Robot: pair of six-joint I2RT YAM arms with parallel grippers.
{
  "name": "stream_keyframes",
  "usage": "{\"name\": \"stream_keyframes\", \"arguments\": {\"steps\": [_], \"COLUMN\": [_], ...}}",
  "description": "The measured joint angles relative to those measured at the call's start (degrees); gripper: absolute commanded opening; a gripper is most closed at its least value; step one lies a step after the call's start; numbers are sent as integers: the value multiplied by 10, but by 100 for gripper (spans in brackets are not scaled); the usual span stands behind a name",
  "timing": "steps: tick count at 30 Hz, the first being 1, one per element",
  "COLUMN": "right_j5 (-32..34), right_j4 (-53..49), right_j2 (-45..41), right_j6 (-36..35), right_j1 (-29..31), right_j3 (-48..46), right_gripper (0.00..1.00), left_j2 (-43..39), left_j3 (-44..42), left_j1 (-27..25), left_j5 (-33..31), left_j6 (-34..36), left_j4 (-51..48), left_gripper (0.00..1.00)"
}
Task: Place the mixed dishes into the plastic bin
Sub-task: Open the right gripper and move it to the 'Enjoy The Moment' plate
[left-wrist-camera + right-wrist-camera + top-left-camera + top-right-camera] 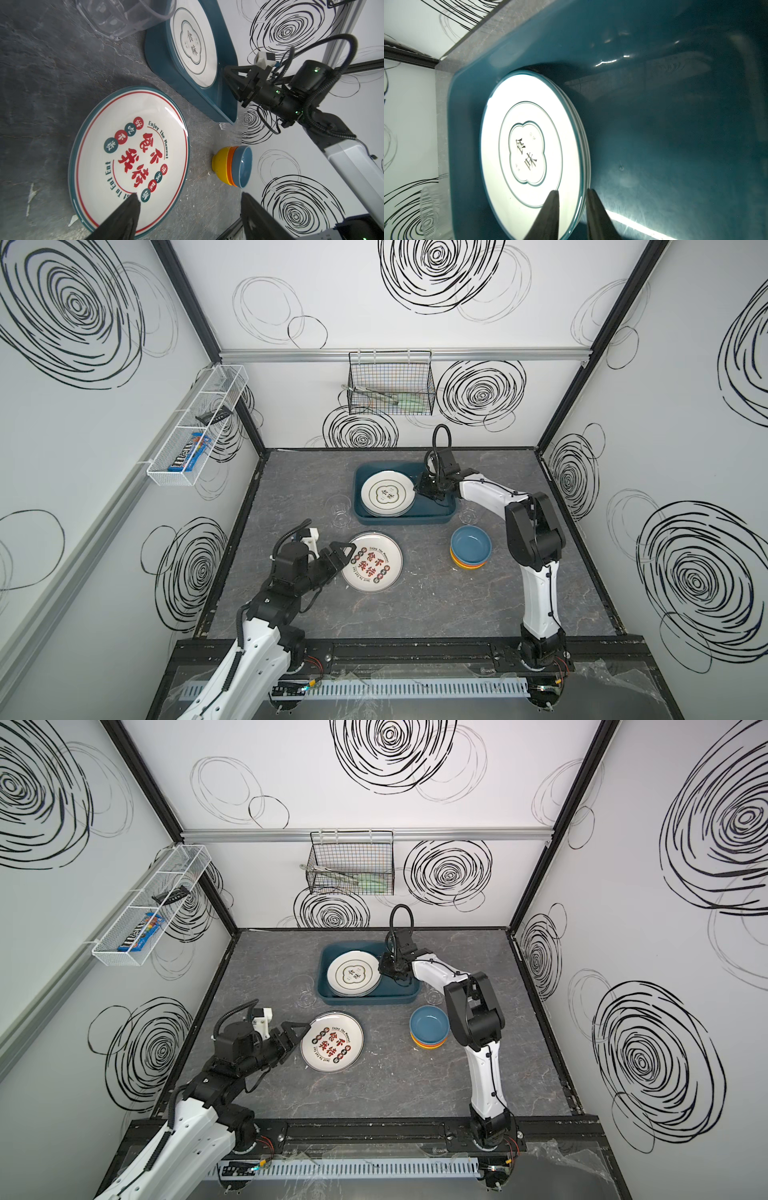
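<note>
Stacked white plates (496, 158) in teal bin (675, 145), fingers (548, 216) parted astride rim

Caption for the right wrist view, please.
Right gripper straddles the rim of the top plate of a stack lying in the teal plastic bin.

Both top views are bright and evenly lit, with only soft shadows on the table (436, 605) and bent lines at the edges. In the right wrist view the plate (500, 155) is overexposed and slightly blurred, while the bin (675, 124) is dim with streaks of glare.
</note>
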Motion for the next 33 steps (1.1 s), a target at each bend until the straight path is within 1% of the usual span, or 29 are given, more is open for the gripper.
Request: {"name": "stream_keyframes", "arguments": {"steps": [3,7,12,18,26,33], "right_j5": [2,-10,-59,-113,-157,-174], "right_j4": [1,14,41,58,71,88], "right_j2": [-48,-114,-183,-240,-290,-281], "right_j6": [-8,-17,-23,-37,-65,-73], "right_j1": [5,9,11,21,66,103], "right_j3": [-27,-76,-155,-238,-325,-367], "right_gripper": [30,35,39,40,38,36], "left_j2": [2,8,16,27,50,75], "left_j3": [0,0,0,0,0,-10], "left_j1": [0,0,0,0,0,0], "left_j5": [-7,-14,-23,-33,-49,-68], "left_j6": [7,10,14,18,28,36], "left_j4": [-14,-23,-24,-28,-35,-34], "left_gripper": [79,78,77,77,73,70]}}
